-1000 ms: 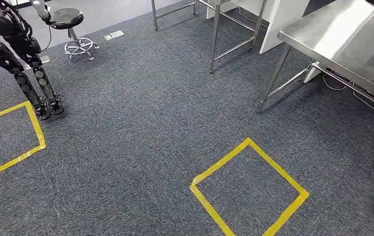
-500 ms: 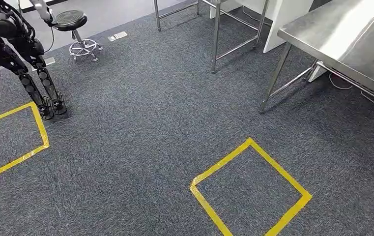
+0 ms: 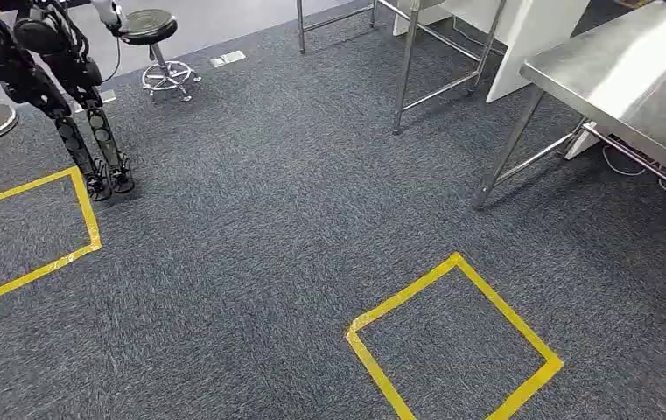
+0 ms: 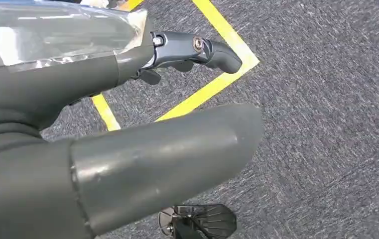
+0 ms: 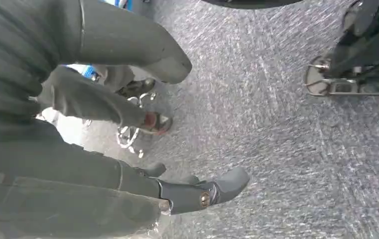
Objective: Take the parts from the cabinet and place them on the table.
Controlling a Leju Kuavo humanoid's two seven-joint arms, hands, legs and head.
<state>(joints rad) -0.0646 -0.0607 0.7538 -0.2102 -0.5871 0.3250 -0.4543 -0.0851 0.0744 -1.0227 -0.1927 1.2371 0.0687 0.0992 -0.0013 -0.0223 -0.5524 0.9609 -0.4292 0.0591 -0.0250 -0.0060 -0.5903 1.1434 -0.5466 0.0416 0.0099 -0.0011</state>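
The steel table [image 3: 635, 70] stands at the far right of the head view, its top bare where it shows. My left hand [image 4: 127, 99] hangs over the carpet, and a clear plastic bag [image 4: 53, 30] lies along its dark fingers [image 4: 202, 49] with the thick thumb [image 4: 177, 154] spread apart from them. My right hand [image 5: 77, 124] also hangs low, with clear plastic [image 5: 77, 214] lying against its fingers [image 5: 212, 191]. What is inside the plastic is hidden. No cabinet is in sight.
A yellow tape square [image 3: 456, 341] marks the carpet ahead, and another [image 3: 31, 232] lies at the left. A black legged robot [image 3: 58, 79] stands at the far left by a stool [image 3: 158, 35]. A metal table frame [image 3: 434, 52] and a white panel [image 3: 530, 35] stand beyond.
The whole head picture has shifted right and turned slightly, so the camera has moved. The things on the floor have not moved among themselves.
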